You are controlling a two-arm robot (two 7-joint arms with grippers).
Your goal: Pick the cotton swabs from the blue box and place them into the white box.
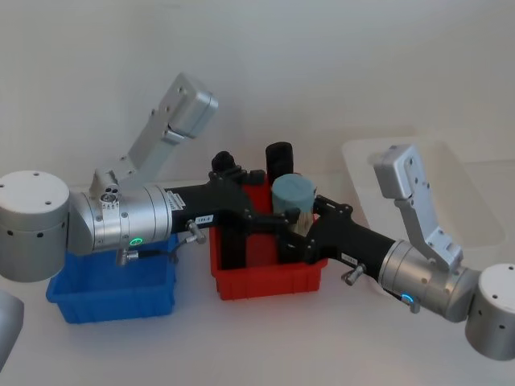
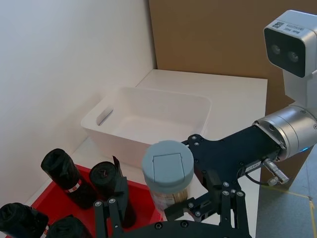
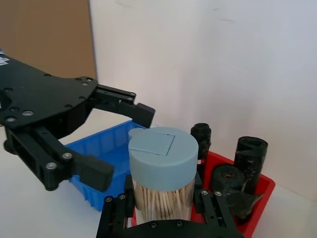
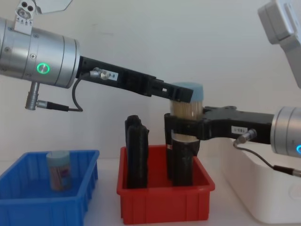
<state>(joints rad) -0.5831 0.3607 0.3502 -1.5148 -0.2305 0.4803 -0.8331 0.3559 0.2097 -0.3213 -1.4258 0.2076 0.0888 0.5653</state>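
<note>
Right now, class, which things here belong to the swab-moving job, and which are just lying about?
Part of the job:
- cotton swabs jar, gripped by the right claw
- left claw, open beside that jar
- second jar, standing in the blue box
- white box

Just lying about:
- red box
- black rolls standing in it

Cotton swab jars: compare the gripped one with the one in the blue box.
The gripped jar hangs over the red bin, clamped by the right gripper; the other jar stands in the blue box, untouched. The open left gripper sits beside the gripped jar's cap, not the other jar. Both are upright with pale blue caps.
</note>
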